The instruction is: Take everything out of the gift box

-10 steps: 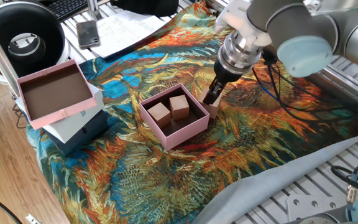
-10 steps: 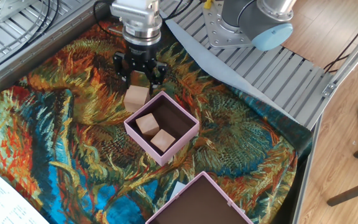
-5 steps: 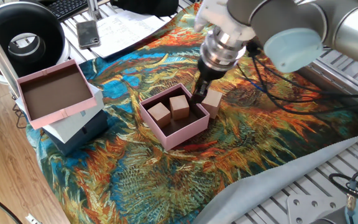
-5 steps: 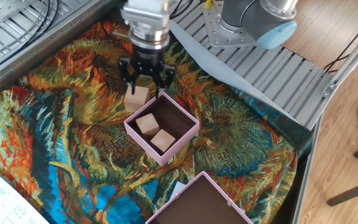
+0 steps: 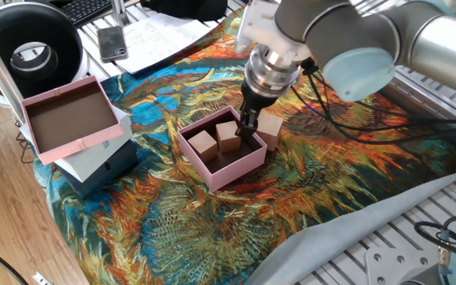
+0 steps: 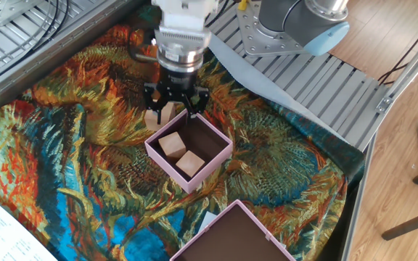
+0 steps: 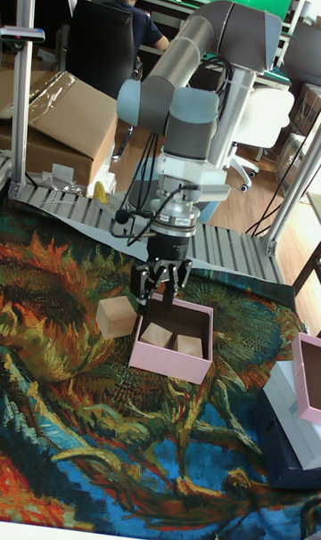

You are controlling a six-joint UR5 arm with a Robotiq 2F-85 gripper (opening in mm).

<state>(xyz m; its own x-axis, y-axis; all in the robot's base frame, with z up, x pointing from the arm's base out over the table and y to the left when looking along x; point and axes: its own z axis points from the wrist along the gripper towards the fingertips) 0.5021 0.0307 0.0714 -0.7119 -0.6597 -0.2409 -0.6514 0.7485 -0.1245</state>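
The small pale-pink gift box [image 5: 236, 169] [image 6: 167, 167] [image 7: 169, 367] sits on the patterned cloth with two tan wooden cubes inside, one [image 5: 203, 143] [image 6: 171, 144] [image 7: 157, 333] beside the other [image 5: 228, 134] [image 6: 189, 163] [image 7: 187, 345]. A third cube [image 5: 270, 127] [image 6: 153, 117] [image 7: 116, 315] rests on the cloth just outside the box. My gripper [image 5: 248, 129] [image 6: 178, 114] [image 7: 158, 292] hangs open over the box's edge nearest that outside cube, fingers spread, nothing between them.
A larger shallow pink tray [image 5: 70, 119] [image 6: 234, 235] lies on a white and navy box [image 5: 105, 168] at the cloth's edge. A phone [image 5: 113, 43], papers and a black round device [image 5: 30, 47] sit beyond. Aluminium framing [image 6: 318, 80] borders the cloth.
The gripper has left the cube on the cloth and shifted sideways from it to above the gift box's edge. The three cubes and the box have not moved.
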